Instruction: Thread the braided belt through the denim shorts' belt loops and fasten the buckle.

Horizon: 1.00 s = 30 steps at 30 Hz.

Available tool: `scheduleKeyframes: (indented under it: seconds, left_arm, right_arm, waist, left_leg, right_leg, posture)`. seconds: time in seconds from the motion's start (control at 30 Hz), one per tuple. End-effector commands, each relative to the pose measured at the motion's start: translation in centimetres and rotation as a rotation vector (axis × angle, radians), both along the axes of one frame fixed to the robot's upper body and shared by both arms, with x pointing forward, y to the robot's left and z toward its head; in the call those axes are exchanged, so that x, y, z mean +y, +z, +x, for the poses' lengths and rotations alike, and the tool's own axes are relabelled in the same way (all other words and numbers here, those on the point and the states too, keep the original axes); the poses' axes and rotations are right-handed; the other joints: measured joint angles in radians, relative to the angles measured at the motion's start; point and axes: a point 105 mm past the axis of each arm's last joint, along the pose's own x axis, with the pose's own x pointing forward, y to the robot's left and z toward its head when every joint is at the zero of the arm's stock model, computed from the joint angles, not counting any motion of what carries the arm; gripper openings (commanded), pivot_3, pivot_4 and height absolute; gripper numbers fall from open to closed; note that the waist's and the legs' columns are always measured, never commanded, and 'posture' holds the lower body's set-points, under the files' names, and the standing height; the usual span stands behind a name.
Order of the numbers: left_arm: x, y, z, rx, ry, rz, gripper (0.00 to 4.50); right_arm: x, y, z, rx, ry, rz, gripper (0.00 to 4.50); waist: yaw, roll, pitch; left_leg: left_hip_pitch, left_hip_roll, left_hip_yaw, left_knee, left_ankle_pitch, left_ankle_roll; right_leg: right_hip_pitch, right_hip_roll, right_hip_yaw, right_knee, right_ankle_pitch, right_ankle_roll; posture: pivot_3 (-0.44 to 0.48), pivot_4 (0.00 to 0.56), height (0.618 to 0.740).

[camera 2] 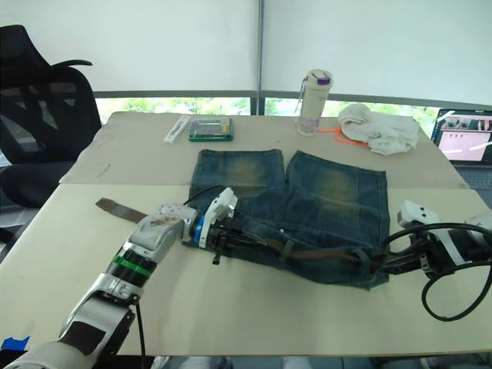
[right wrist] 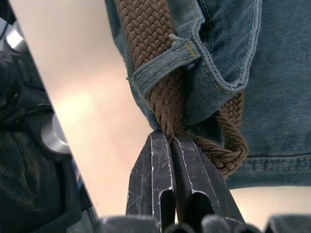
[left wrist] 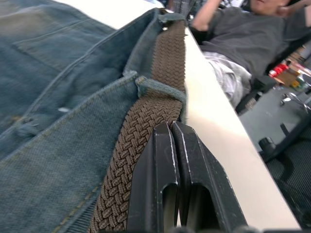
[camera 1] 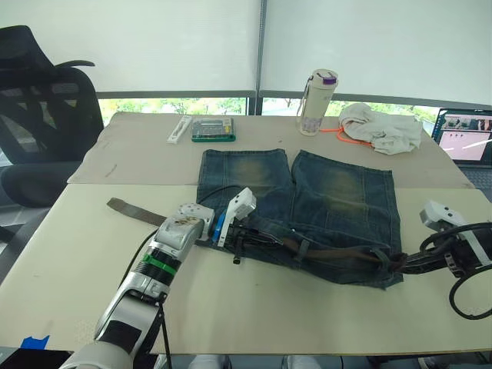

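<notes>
- The denim shorts point(camera 1: 307, 211) lie flat on the near table point(camera 1: 77, 254), waistband toward the robot, legs pointing away toward the windows.
- The braided belt point(camera 1: 338, 255) runs along that waistband, and its free tail point(camera 1: 127, 208) trails out past the left side onto the bare table, so plenty of strap is spare on that end.
- Left gripper point(camera 1: 240, 240) sits near the middle of the waistband. In the left wrist view its two black fingers point(left wrist: 158, 184) are pressed flat together, resting on or right beside the brown weave; whether any strap is pinched between them, I cannot tell.
- Just ahead of those tips, the belt passes under one of the belt loops point(left wrist: 160, 90) and under another further on, so I judge that this stretch is already threaded.
- Right gripper point(camera 1: 401, 265) is at the right corner of the waistband, closed on the belt: the right wrist view shows the strap pinched between the tips just as it comes out of a loop point(right wrist: 165, 63).
- Beside that pinch the belt doubles back in a fold point(right wrist: 233, 145) at the corner, which suggests the grip is there to draw slack through.
- The buckle I cannot pick out anywhere, so fastening looks a way off.
- Well behind: a bottle point(camera 1: 316, 101), an off-white cloth point(camera 1: 382, 127) and a laptop point(camera 1: 465, 137).
</notes>
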Motion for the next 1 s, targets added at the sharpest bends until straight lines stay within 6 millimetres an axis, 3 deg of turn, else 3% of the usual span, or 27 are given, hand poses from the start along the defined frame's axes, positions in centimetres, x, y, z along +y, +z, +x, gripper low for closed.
scheduleKeyframes:
  seconds: [0.03, 0.2, 0.53, 0.87, 1.0]
  left_arm:
    - [0.5, 0.8, -1.2, -0.037, -0.069, -0.02, 0.03]
    - [1.2, -0.4, -2.4, -0.019, -0.126, 0.038, 0.03]
    - [1.4, -2.5, -3.5, 0.045, -0.173, 0.149, 0.03]
    - [2.1, -4.4, -3.3, 0.088, -0.153, 0.279, 0.03]
    - [1.9, -3.9, -3.3, 0.105, -0.153, 0.25, 0.03]
  right_arm:
    - [0.3, 0.6, -2.0, 0.087, 0.095, 0.019, 0.0]
    - [0.3, 0.0, -3.2, 0.156, 0.133, -0.02, 0.0]
    - [-0.3, -1.2, -3.6, 0.233, 0.118, -0.082, 0.0]
    - [-1.3, -1.2, -1.1, 0.135, 0.065, -0.114, 0.0]
    - [-0.5, -0.7, 0.3, 0.057, 0.068, -0.066, 0.0]
  waist:
    - [0.0, 0.0, 0.0]
    - [-0.001, 0.0, 0.0]
    - [-0.001, 0.001, 0.0]
    - [0.0, 0.001, 0.0]
    - [-0.001, 0.001, 0.0]
  left_leg:
    - [0.0, 0.0, 0.0, 0.0, 0.0, 0.0]
    - [0.0, 0.0, 0.0, 0.0, 0.0, 0.0]
    - [-0.001, 0.0, 0.0, 0.0, 0.0, 0.001]
    - [-0.004, 0.0, 0.001, 0.001, 0.0, 0.0]
    - [-0.004, 0.0, 0.001, 0.001, 0.0, 0.0]
  right_leg:
    - [0.0, 0.0, 0.0, 0.0, 0.0, 0.0]
    - [0.0, 0.0, 0.0, 0.0, 0.0, 0.0]
    - [-0.001, 0.0, 0.0, 0.0, 0.0, 0.0]
    - [-0.004, 0.0, 0.0, 0.001, 0.0, 0.0]
    - [-0.004, 0.0, 0.0, 0.001, 0.0, 0.0]
  posture:
    - [0.0, 0.15, 0.737]
    - [0.0, 0.15, 0.737]
    - [0.0, 0.15, 0.737]
    - [0.0, 0.15, 0.737]
    - [0.0, 0.15, 0.737]
